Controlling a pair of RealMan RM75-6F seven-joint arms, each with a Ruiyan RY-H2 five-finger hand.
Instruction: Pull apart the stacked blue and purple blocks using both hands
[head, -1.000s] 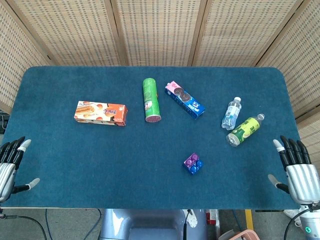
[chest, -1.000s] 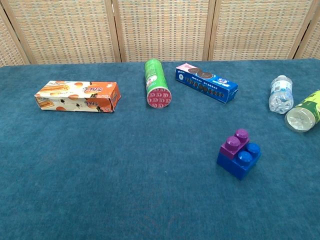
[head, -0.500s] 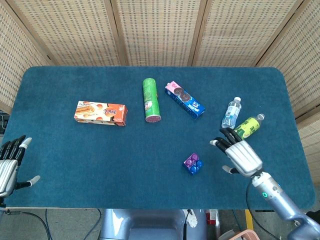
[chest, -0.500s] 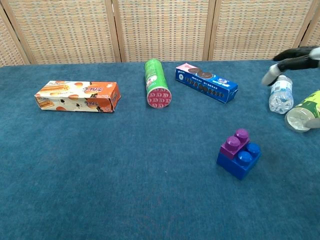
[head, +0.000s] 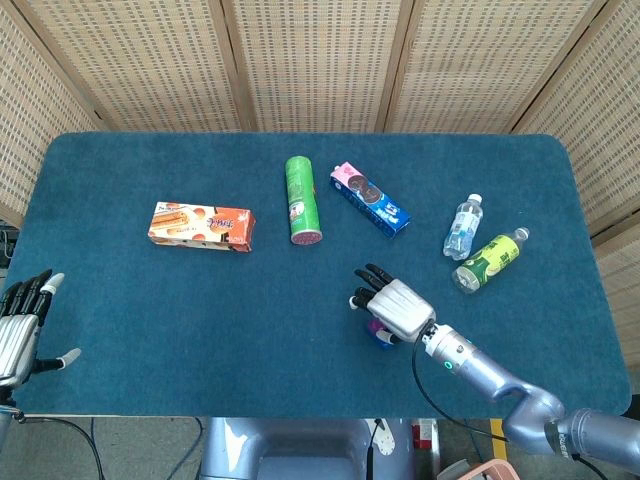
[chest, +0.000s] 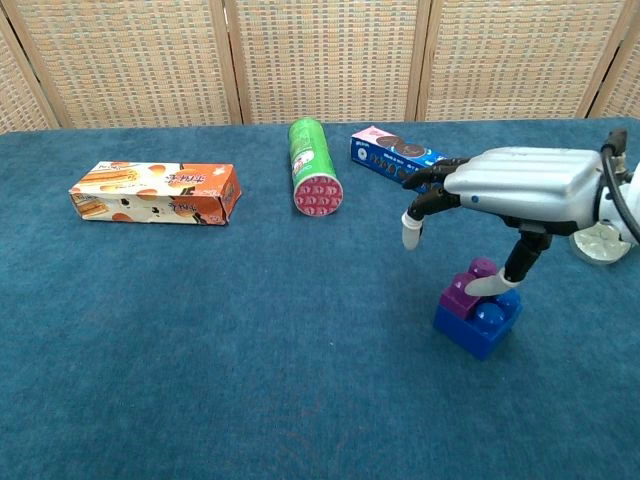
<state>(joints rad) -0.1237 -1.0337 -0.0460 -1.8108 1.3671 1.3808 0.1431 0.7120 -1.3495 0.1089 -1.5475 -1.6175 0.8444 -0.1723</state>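
From overhead the right hand (head: 393, 305) covers most of the blocks, leaving only a sliver of purple and blue beneath the palm; the chest view shows them properly, the purple block (chest: 469, 287) seated on the blue block (chest: 478, 318), a little toward the can (chest: 314, 166) from the blue one's centre; the hand hovers above with fingers spread and nothing gripped, the thumb (chest: 490, 284) reaching down beside the purple block, though whether it touches I cannot tell; the arm's far end is cut off at the frame edge; the left hand (head: 22, 325) sits half out of view, well off to the can's left over the table's near corner, fingers apart and empty; the table (head: 130, 310) is covered in dark teal cloth; an orange box (head: 201, 224) lies left of the can, a blue biscuit box (head: 371, 199) just right of it, two bottles (head: 476, 244) farther right; woven cane screens (head: 310, 60) stand behind.
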